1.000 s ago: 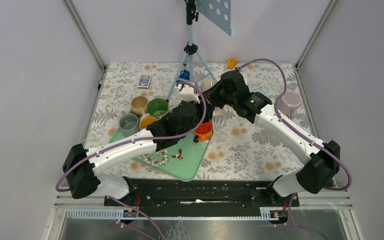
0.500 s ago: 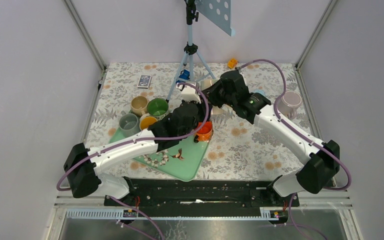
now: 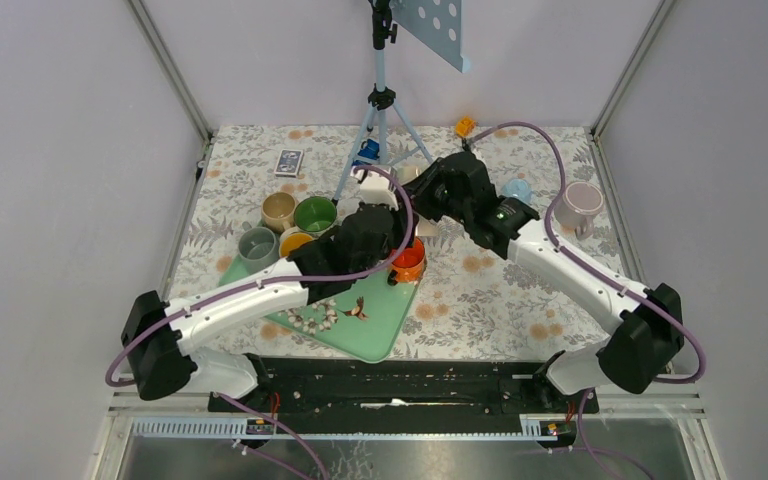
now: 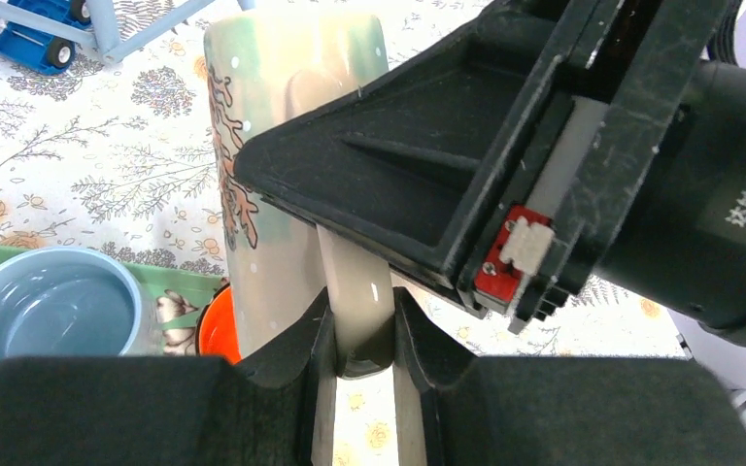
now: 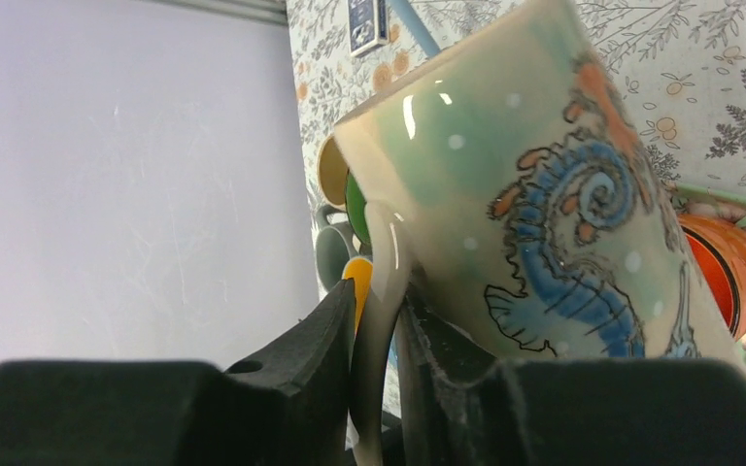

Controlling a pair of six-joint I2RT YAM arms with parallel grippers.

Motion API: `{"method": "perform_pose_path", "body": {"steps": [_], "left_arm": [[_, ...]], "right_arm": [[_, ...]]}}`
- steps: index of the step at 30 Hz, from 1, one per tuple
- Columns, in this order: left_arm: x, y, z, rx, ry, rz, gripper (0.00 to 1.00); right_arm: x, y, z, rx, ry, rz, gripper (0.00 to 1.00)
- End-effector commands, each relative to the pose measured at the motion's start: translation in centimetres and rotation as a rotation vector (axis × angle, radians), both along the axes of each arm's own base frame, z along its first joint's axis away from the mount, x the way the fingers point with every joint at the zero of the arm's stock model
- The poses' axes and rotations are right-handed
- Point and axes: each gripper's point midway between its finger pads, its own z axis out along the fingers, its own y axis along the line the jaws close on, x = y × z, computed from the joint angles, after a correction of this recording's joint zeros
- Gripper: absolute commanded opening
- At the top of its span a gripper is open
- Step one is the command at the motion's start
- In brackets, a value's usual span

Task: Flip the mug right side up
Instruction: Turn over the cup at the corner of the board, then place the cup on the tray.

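The mug (image 4: 291,116) is cream and pale green with a blue seahorse painted on it (image 5: 544,194). It hangs tilted in the air above the far right corner of the green tray (image 3: 380,335). My left gripper (image 4: 361,320) is shut on its pale handle (image 4: 355,291) from below. My right gripper (image 5: 379,311) has its jaws round the same handle (image 5: 381,282), pressed against it. In the top view the two grippers meet, left (image 3: 398,215) and right (image 3: 430,195), and they hide most of the mug.
An orange mug (image 3: 408,262) stands on the tray just under the grippers. Beige (image 3: 278,210), green (image 3: 315,214), grey (image 3: 257,246) and yellow (image 3: 295,242) mugs cluster to the left. A pink mug (image 3: 580,203), a tripod (image 3: 380,100) and a blue toy car (image 3: 367,150) stand further back.
My left gripper has closed onto the mug's handle. The right arm has swung slightly left with the mug, uncovering a light blue cup behind it.
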Motion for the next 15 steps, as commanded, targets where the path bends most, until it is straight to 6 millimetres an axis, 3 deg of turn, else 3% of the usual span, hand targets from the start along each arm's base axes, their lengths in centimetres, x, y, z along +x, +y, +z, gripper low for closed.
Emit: {"method": "perform_pose_path", "body": {"steps": [1,15], "left_arm": [[2.0,3.4,6.6,-0.091,-0.114,0.119,0.0],[0.6,4.9,9.2,-0.121,-0.11,0.099,0.0]], "right_arm": [[-1.8,0.4,5.2,0.027,-0.19,0.107,0.31],[-2.2,1.3,5.1,0.015,-0.246,0.188,0.4]]}}
